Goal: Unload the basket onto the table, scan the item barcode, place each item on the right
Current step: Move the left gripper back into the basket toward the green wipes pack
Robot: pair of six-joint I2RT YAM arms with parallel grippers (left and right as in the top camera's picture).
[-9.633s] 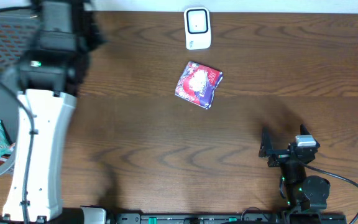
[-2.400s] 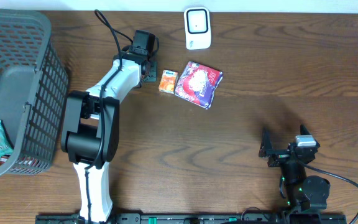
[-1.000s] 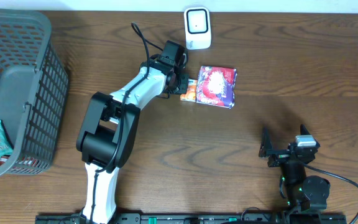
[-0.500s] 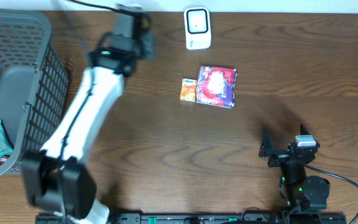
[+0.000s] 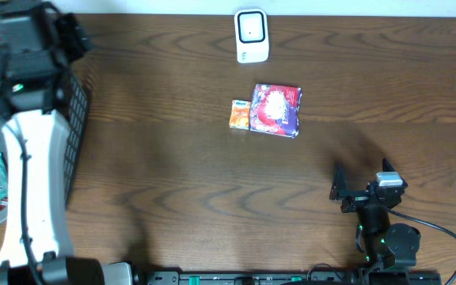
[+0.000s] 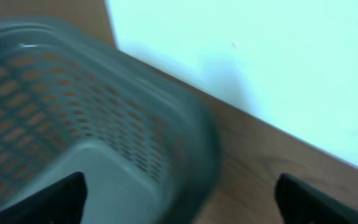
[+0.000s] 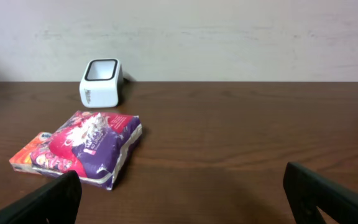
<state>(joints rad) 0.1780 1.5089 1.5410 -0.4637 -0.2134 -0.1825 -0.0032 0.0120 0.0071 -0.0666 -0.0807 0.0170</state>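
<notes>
Jaws of the left gripper (image 6: 182, 202) stand wide apart and empty by the grey basket (image 6: 104, 143); those of the right gripper (image 7: 191, 205) are likewise spread, holding nothing. Orange packet (image 5: 239, 114) lies on the surface (image 5: 172, 182), touching the purple pouch (image 5: 276, 110), near the white scanner (image 5: 252, 36).

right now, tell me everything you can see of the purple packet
The packet is a soft, puffy pouch of glossy film, purple with a red panel and a white picture on top, its edges sealed flat. It lies flat and slightly askew on the table, unopened as far as shows. A small orange box sits against its left side, seemingly touching it. The white scanner stands apart beyond it. Nothing else touches it.
</notes>
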